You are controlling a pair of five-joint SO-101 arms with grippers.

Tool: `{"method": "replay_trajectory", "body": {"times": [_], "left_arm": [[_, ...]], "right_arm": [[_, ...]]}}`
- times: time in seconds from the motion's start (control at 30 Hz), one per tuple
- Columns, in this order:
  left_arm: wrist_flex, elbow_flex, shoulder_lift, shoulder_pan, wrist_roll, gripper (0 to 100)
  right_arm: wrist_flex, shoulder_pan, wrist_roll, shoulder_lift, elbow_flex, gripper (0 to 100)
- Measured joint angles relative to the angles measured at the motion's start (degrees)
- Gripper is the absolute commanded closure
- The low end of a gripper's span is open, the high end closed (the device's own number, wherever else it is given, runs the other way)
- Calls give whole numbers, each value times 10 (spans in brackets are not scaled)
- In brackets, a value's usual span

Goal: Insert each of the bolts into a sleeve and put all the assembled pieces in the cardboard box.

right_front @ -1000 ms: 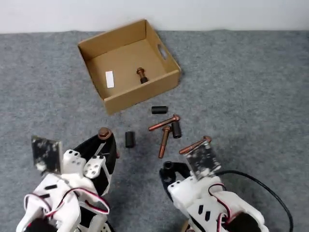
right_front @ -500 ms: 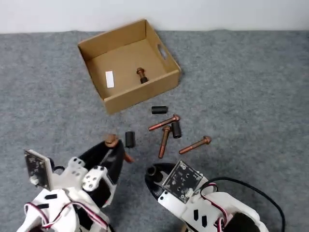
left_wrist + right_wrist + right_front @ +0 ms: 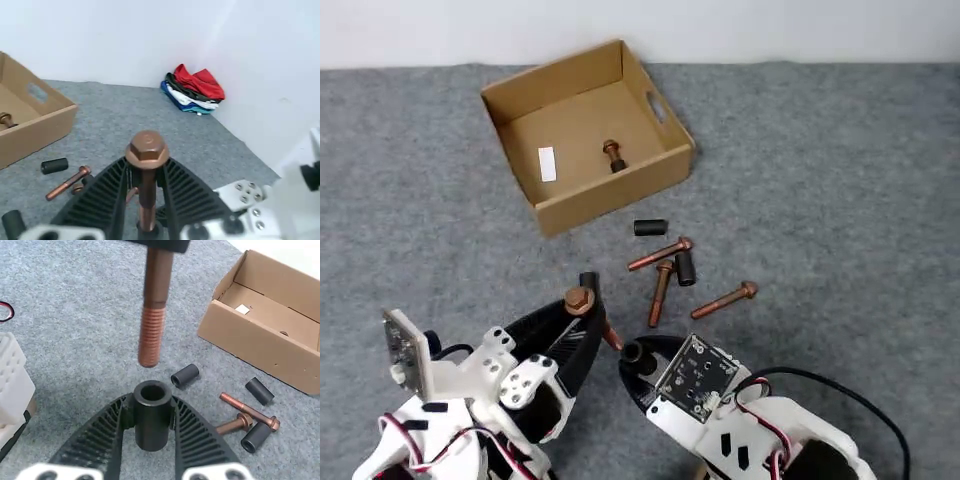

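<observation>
Two firm grips: left gripper [image 3: 146, 172] clenches a bolt [image 3: 151, 305], right gripper [image 3: 638, 358] a sleeve [image 3: 151, 425]. Bolt tip hangs just above the sleeve, seemingly off-centre. Its threads could catch the sleeve's rim and jam.

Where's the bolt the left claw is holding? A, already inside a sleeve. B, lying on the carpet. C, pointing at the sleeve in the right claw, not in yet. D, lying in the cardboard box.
C: the threaded tip of the bolt faces the open end of the sleeve, gap between.
</observation>
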Motion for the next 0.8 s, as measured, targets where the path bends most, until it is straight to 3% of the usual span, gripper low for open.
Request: {"method": "replay_trajectory", "body": {"times": [0.8], "left_arm": [[-32, 60, 0, 47, -4, 995]], "right_arm": [[0, 0, 0, 11, 1, 990]]}}
